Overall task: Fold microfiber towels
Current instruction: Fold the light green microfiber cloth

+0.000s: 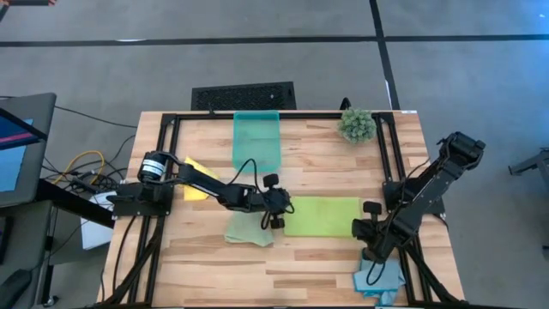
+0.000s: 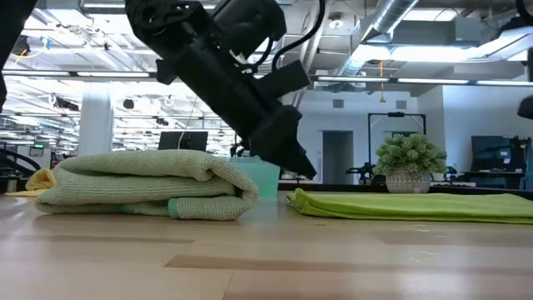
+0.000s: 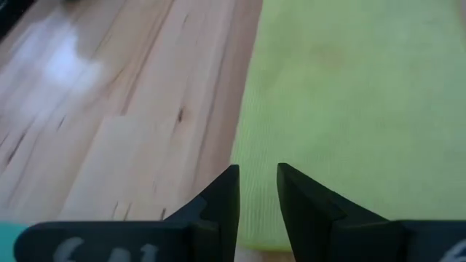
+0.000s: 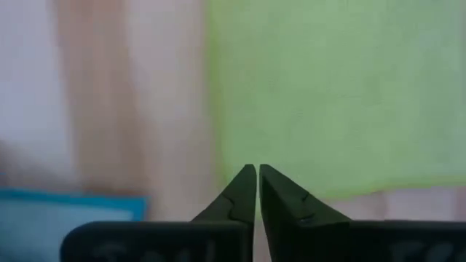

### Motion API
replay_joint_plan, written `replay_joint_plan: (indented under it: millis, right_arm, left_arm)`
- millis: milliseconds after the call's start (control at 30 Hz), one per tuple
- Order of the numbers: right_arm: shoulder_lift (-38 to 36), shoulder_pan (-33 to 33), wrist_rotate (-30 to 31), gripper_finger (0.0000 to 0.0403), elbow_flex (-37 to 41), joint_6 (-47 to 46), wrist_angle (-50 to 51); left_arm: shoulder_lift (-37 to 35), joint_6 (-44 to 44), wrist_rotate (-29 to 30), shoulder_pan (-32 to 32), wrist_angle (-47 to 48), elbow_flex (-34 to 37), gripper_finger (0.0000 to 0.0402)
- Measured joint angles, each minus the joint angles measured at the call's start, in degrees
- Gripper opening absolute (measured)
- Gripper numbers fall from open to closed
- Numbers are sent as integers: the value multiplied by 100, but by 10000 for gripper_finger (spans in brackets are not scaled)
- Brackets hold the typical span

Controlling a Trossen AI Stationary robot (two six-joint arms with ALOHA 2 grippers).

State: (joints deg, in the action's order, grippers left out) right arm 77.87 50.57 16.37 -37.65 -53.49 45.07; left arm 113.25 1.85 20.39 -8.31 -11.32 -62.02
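The lime green towel (image 1: pixel 323 216) lies flat at the table's middle and also shows in the low view (image 2: pixel 408 204). The pale green towel (image 1: pixel 249 228) lies folded in several layers just left of it (image 2: pixel 150 183). The yellow towel (image 1: pixel 194 168) lies partly under my left arm. The light blue towel (image 1: pixel 379 279) lies bunched at the near right corner. My left gripper (image 1: pixel 278 209) hangs a little above the lime towel's left edge (image 3: pixel 247 145), its fingers a narrow gap apart and empty. My right gripper (image 1: pixel 367 216) is shut and empty by the lime towel's right edge (image 4: pixel 218 109).
A translucent teal bin (image 1: pixel 257 142) stands at the far middle. A small spiky green plant (image 1: pixel 356 125) stands at the far right. A black frame (image 1: pixel 257 115) runs along the table's far and side edges. Bare wood shows along the near edge (image 1: pixel 292 275).
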Motion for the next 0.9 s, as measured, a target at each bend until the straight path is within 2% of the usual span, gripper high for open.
replay_joint_plan:
  millis: [133,333,433,533,667,900]
  right_arm:
    - [0,-259,860,57,176,-55,147]
    - [0,-1219,1009,46,566,-659,147]
    - [0,-1651,977,30,734,-879,160]
    - [0,-1941,526,12,837,-837,166]
    - [-14,-2071,431,6,887,-770,178]
    - [-4,-1866,387,26,862,-757,133]
  left_arm:
    - [30,-69,-153,-1,46,3,86]
    - [33,-55,-162,33,38,127,86]
    - [33,-45,-217,33,26,220,86]
    - [37,4,-256,32,43,296,86]
    - [37,30,-375,32,45,394,86]
    - [-2,186,482,-86,118,344,86]
